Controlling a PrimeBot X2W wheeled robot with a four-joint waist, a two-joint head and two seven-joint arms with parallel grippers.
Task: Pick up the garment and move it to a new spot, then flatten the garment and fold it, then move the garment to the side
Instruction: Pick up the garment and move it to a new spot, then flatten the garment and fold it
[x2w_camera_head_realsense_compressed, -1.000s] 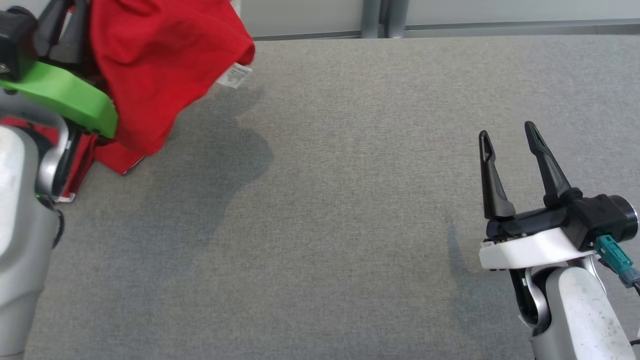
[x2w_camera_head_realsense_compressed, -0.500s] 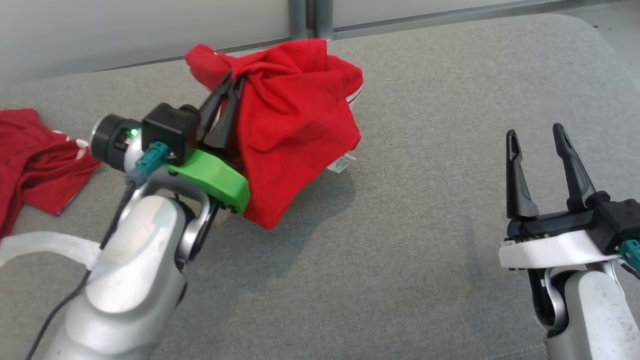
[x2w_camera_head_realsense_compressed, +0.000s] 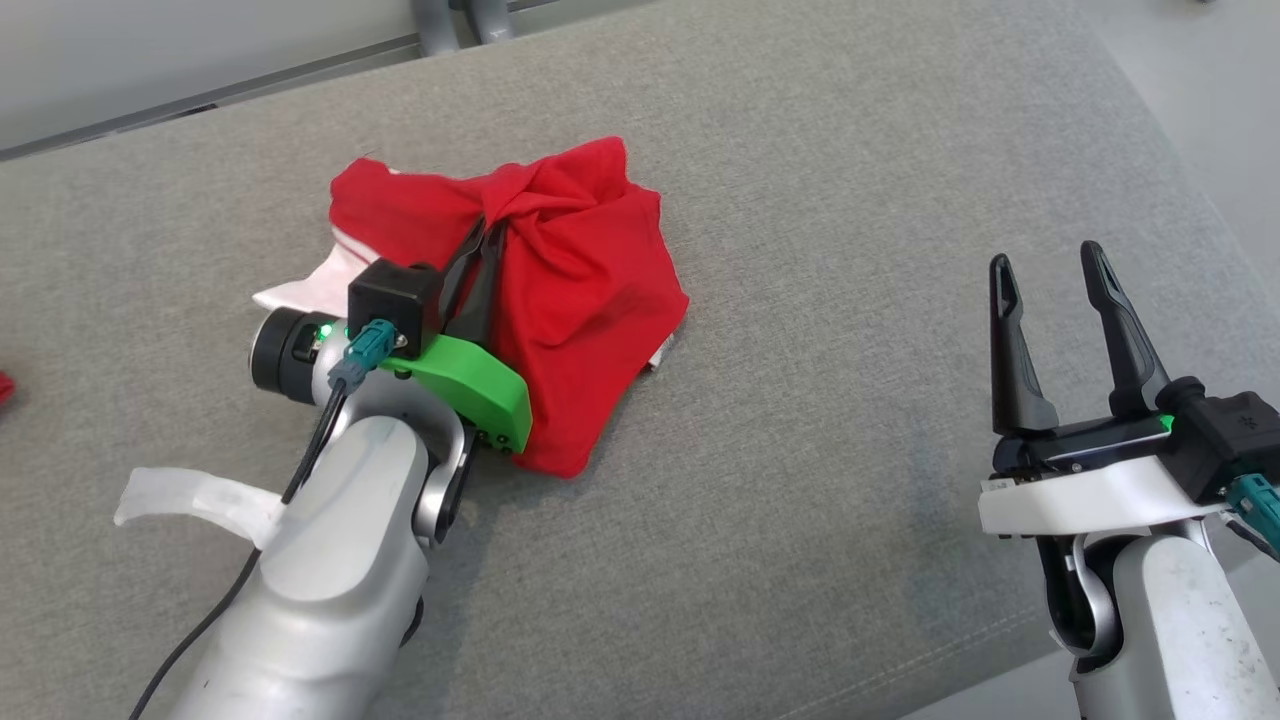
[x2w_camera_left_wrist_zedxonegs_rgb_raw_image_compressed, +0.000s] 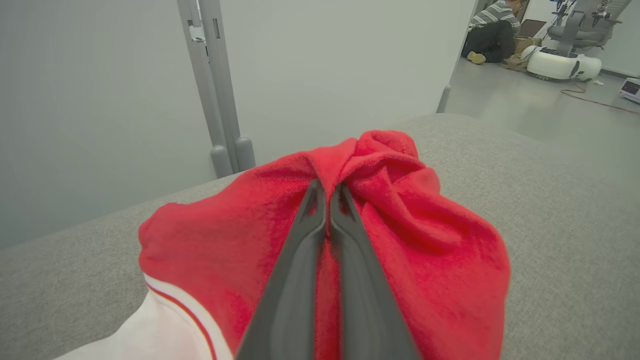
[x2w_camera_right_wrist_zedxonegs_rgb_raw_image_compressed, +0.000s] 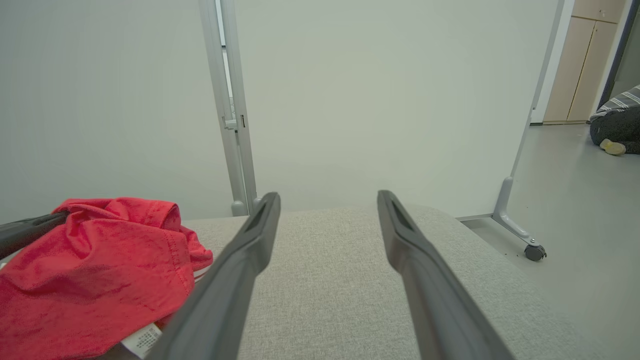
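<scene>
The garment (x2w_camera_head_realsense_compressed: 590, 300) is a red shirt with white trim, bunched in a heap on the grey padded surface (x2w_camera_head_realsense_compressed: 820, 400) left of centre. My left gripper (x2w_camera_head_realsense_compressed: 487, 232) is shut on a pinched fold near the top of the heap, and the cloth drapes down around its fingers. In the left wrist view the two fingers meet in the red cloth (x2w_camera_left_wrist_zedxonegs_rgb_raw_image_compressed: 400, 240). The right wrist view shows the garment (x2w_camera_right_wrist_zedxonegs_rgb_raw_image_compressed: 90, 270) at its lower left. My right gripper (x2w_camera_head_realsense_compressed: 1045, 268) stands open at the right, apart from the garment, with nothing between its fingers.
A bit of other red cloth (x2w_camera_head_realsense_compressed: 4, 388) shows at the far left edge. The surface's right edge (x2w_camera_head_realsense_compressed: 1180, 150) drops to the floor. Behind it stand a pale partition wall (x2w_camera_right_wrist_zedxonegs_rgb_raw_image_compressed: 375, 100) and metal posts (x2w_camera_left_wrist_zedxonegs_rgb_raw_image_compressed: 220, 100). A person (x2w_camera_left_wrist_zedxonegs_rgb_raw_image_compressed: 492, 32) sits on the floor far off.
The head camera has turned, shifting the whole picture. My left gripper has carried the garment across and lowered it, so the heap now rests on the surface. The right gripper stays open.
</scene>
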